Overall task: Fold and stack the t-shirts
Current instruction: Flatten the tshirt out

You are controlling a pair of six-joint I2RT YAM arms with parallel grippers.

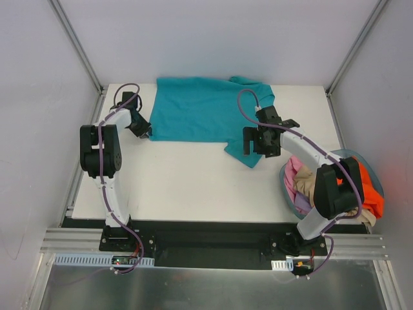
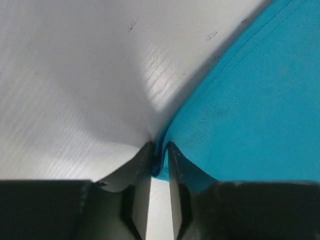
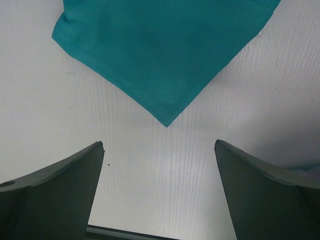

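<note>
A teal t-shirt lies spread at the back of the white table. My left gripper sits at its near-left corner; in the left wrist view the gripper is shut on the teal t-shirt's edge. My right gripper hovers over the shirt's near-right sleeve corner. It is open and empty, with the teal corner just ahead of the fingertips. Orange, pink and tan shirts lie piled in the basket on the right.
A round blue-grey basket stands at the table's right edge, under the right arm. Grey walls and metal frame posts close in the left, back and right sides. A black rail runs along the near edge.
</note>
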